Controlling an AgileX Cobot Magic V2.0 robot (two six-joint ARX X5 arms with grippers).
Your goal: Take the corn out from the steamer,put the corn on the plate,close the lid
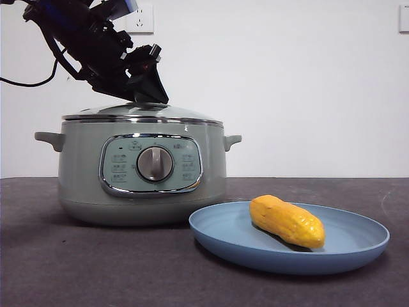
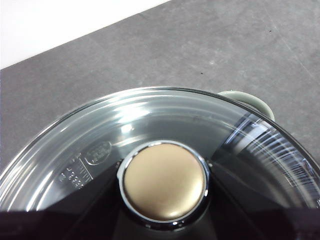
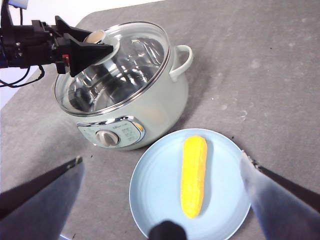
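So the corn (image 1: 287, 222) is lying on its side on the plate (image 1: 358, 246), roughly in the middle, with blue showing all round it from above. The plate sits on the dark table (image 1: 64, 268) just beside the steamer's front; from the low front camera its rim overlaps the pot's base, so I can't tell if they actually touch.

The lid (image 1: 142, 113) is on the steamer, sitting level on the rim in front view. From the right wrist camera you can see through the glass to the shiny inside, though reflections muddle what's in there.

The left gripper (image 3: 95, 44) is right at the lid's knob (image 2: 165, 181). In its own wrist view the jaws are just black shapes on either side of the knob at the frame's edge, mostly cut off. They look to be at the knob's sides, pinching it.

The right gripper (image 3: 162, 172) hangs above the plate with jaws spread wide and nothing between them.
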